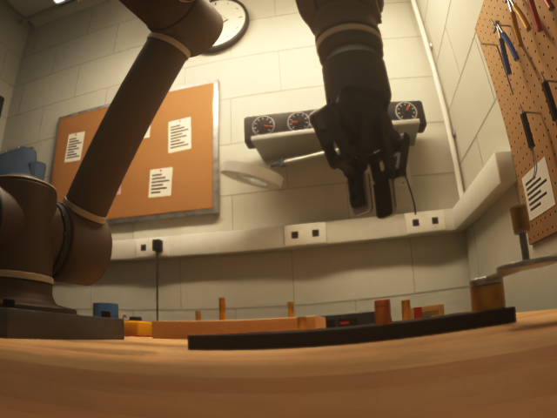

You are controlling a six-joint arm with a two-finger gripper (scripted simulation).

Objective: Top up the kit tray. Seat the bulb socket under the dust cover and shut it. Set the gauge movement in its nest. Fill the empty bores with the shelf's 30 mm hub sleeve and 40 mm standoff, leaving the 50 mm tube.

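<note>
The black kit tray [351, 330] lies flat on the bench, and several orange cylinders stand just behind its edge. A stout orange cylinder [382, 312] and a thinner one [406, 309] stand near the middle. A wide, capped cylinder [487, 293] stands at the tray's right end. My gripper [371, 198] hangs high above the tray, fingers pointing down. It holds nothing and its fingers stand partly closed. The tray's bores and nest are hidden from this low angle.
A pale wooden block [238, 327] with thin orange pegs [222, 308] lies left of the tray. The arm's base [40, 279] fills the left. The dust cover, a flat plate with a knob, is swung out at right. A pegboard [522, 90] hangs on the right wall.
</note>
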